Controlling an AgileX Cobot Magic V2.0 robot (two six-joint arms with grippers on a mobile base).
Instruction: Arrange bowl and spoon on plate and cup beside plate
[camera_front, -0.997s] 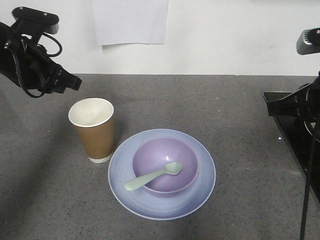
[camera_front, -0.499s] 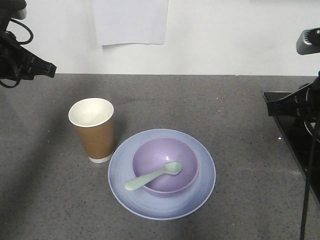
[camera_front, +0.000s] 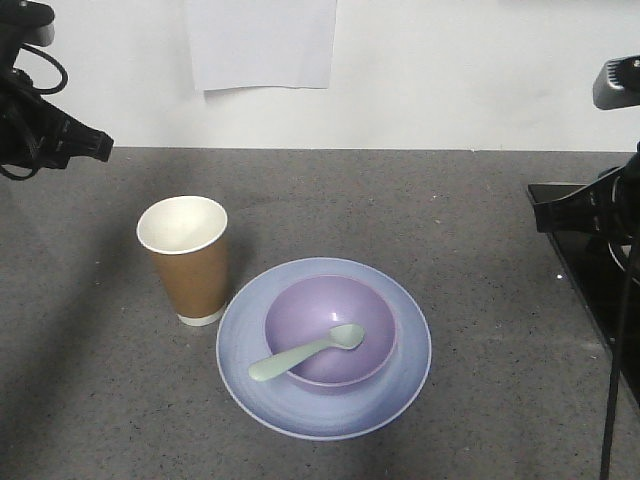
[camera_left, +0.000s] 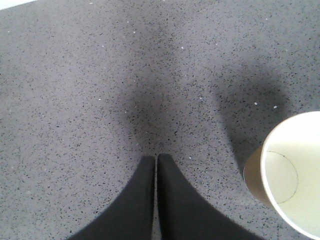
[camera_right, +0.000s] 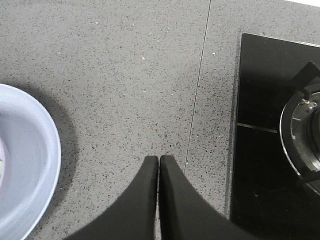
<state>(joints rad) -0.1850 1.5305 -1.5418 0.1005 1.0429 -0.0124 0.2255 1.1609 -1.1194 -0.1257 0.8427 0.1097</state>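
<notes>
The left gripper (camera_left: 156, 159) hangs over the speckled grey counter (camera_left: 75, 75), its two dark fingers pressed together with nothing between them; the brown paper cup (camera_left: 287, 172) stands upright to one side, white inside, cut by the frame edge

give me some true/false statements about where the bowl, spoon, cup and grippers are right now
1. The bowl sits on the plate. True.
2. The spoon lies flat on the counter beside the plate. False: its scoop is inside the bowl and its handle leans over the rim.
3. The cup stands upright on the counter next to the plate. True.
4. The left gripper is clamped on the cup. False: its fingers are closed on nothing, apart from the cup.
5. The right gripper holds the spoon. False: it is shut and empty above bare counter.
</notes>
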